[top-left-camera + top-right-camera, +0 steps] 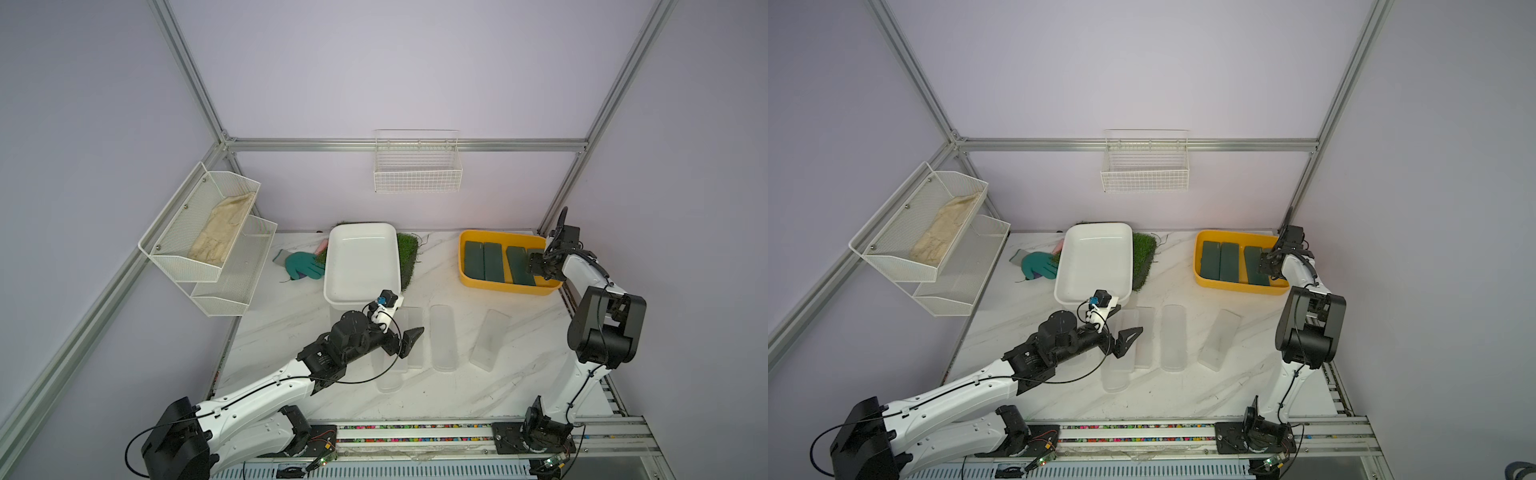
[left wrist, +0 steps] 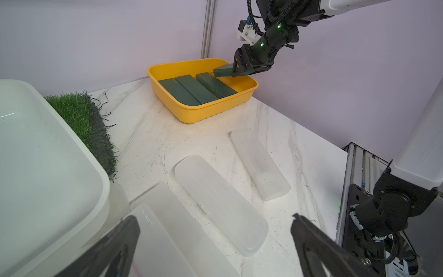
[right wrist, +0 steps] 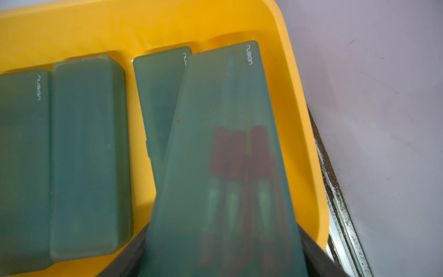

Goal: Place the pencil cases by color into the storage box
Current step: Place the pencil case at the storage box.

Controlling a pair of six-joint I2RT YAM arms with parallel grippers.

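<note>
The right gripper is clamped across one end of a flat dark green rectangular pencil case, which juts out ahead of its fingers over the yellow plastic storage tray. Below and to one side of the held case, three more dark green cases lie flat side by side on the tray floor. The held one overlaps the nearest of them in the right wrist view, and whether they touch cannot be told. The left gripper is spread wide with nothing between its jaws, hovering over frosted translucent white oblong cases on the marble-patterned tabletop. A white plastic tub sits just beside one finger.
</note>
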